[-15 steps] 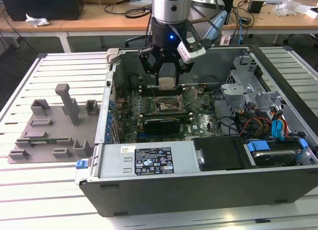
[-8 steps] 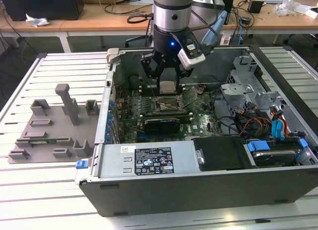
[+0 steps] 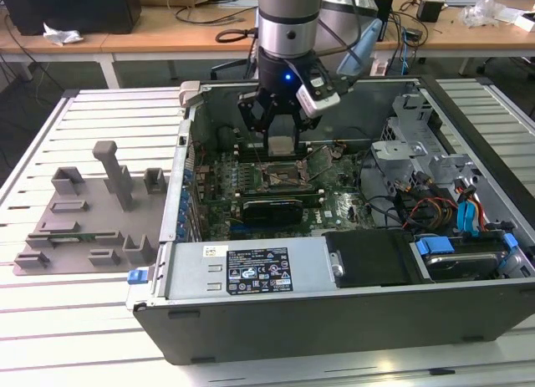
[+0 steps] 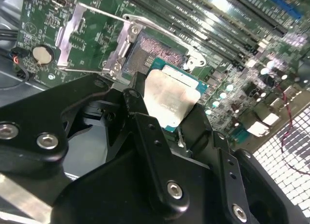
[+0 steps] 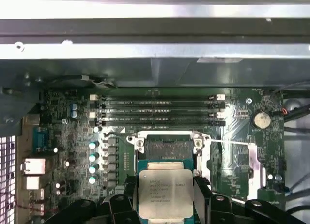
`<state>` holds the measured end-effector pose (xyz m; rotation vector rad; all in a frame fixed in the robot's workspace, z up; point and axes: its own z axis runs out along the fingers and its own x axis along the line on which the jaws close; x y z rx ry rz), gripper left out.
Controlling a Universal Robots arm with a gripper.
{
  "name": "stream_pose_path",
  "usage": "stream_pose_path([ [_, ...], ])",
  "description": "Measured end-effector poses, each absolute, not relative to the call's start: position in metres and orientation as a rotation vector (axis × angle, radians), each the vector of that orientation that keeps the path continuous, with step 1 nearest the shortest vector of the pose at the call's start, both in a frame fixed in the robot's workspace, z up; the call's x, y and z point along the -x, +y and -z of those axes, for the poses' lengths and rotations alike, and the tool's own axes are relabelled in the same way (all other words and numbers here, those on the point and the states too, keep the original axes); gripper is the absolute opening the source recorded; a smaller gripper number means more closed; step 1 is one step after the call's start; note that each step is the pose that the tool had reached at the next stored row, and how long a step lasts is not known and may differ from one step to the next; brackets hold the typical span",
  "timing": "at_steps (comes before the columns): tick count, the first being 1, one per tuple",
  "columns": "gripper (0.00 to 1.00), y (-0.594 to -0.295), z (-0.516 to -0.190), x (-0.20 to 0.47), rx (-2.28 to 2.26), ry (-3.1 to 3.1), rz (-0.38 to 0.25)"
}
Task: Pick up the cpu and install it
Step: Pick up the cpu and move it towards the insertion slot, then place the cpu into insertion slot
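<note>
My gripper [image 3: 282,129] hangs inside the open computer case [image 3: 159,262], shut on the cpu [image 3: 282,145]. The cpu is a flat square chip with a silvery metal top. Both wrist views show the cpu [image 4: 169,99] [image 5: 165,192] clamped at two opposite edges between the black fingers [image 4: 139,112] [image 5: 202,195]. It is held a little above the motherboard, beside and partly over the open socket [image 5: 167,149] [image 4: 156,51]. The socket's metal frame is swung open and the square recess is bare. In the exterior view the socket [image 3: 280,175] lies just below the chip.
Memory slots [image 5: 155,112] run along the far side of the socket. A long black expansion card [image 3: 272,208] sits nearer the power supply [image 3: 242,272]. Drive cages and coloured cables [image 3: 443,211] crowd the exterior view's right. A grey parts fixture [image 3: 92,220] lies outside the case.
</note>
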<state>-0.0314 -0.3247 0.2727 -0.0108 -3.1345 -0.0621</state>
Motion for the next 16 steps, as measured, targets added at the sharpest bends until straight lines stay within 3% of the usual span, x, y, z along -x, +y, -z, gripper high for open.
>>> stream_pose_path([
  [16,0.55,-0.3216,-0.2639,0.0314,0.011,-3.135,0.056],
])
